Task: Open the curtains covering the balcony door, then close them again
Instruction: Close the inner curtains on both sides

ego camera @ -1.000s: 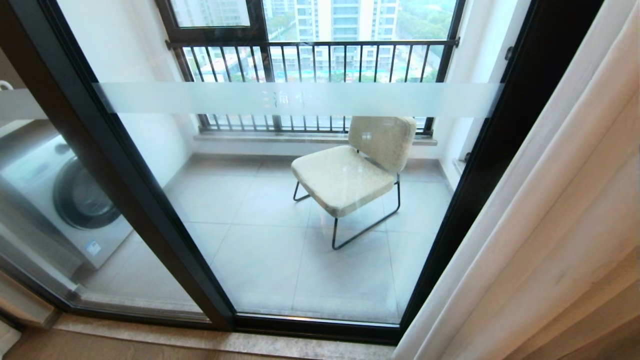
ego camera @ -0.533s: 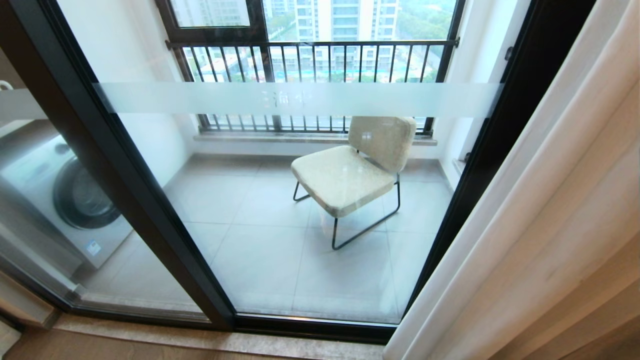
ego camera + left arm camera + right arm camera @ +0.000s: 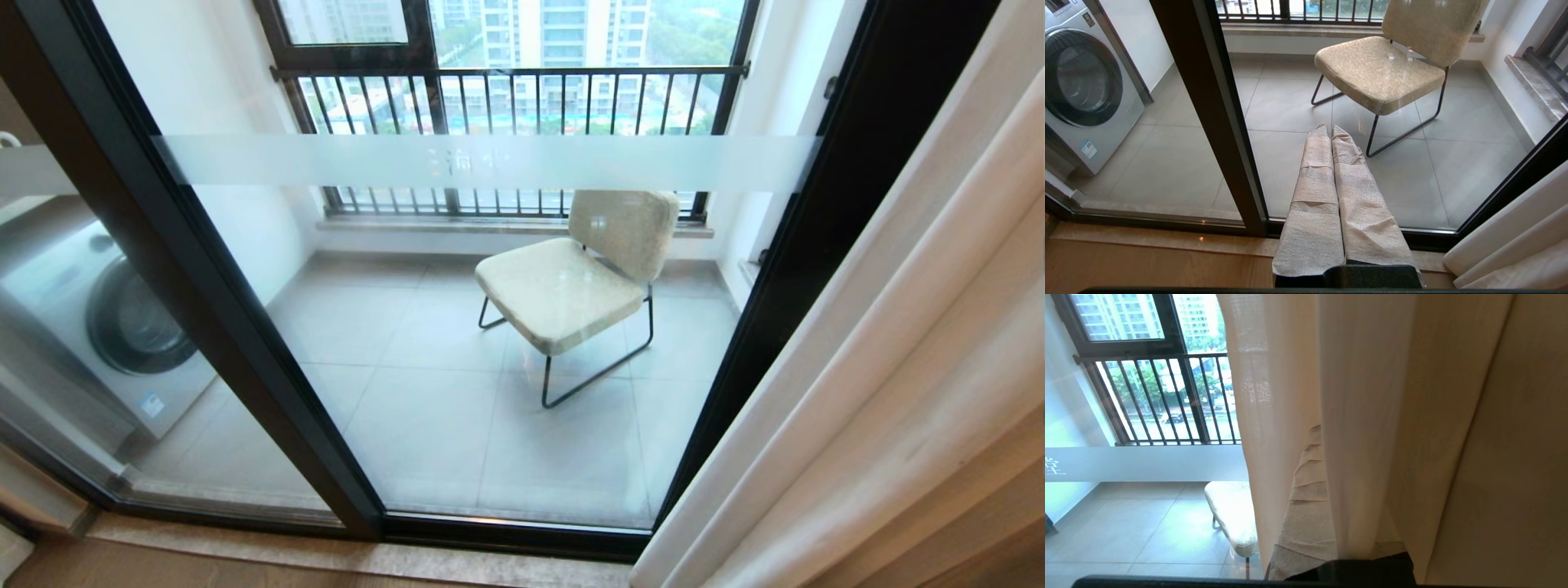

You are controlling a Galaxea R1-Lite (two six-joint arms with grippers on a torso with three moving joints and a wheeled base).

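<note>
The curtains (image 3: 898, 367) hang bunched at the right, leaving the balcony door (image 3: 490, 163) uncovered across its glass and frosted band. Neither arm shows in the head view. In the right wrist view my right gripper (image 3: 1327, 435) is shut on a fold of the pale curtains (image 3: 1363, 416). One tape-wrapped finger (image 3: 1306, 490) shows and the fabric hides the other. The thin sheer edge (image 3: 1274, 396) hangs beside it. My left gripper (image 3: 1330, 128) is shut with nothing in it and points at the door's glass, beside the dark frame post (image 3: 1216, 122).
Behind the glass stand a beige chair (image 3: 571, 278) on black legs and a washing machine (image 3: 106, 327) at the left. A black-railed window (image 3: 506, 90) closes the balcony. A stone sill (image 3: 326, 555) runs along the door's foot.
The curtain's edge swung a little left over the door frame, then back right. The door and the left gripper stayed put.
</note>
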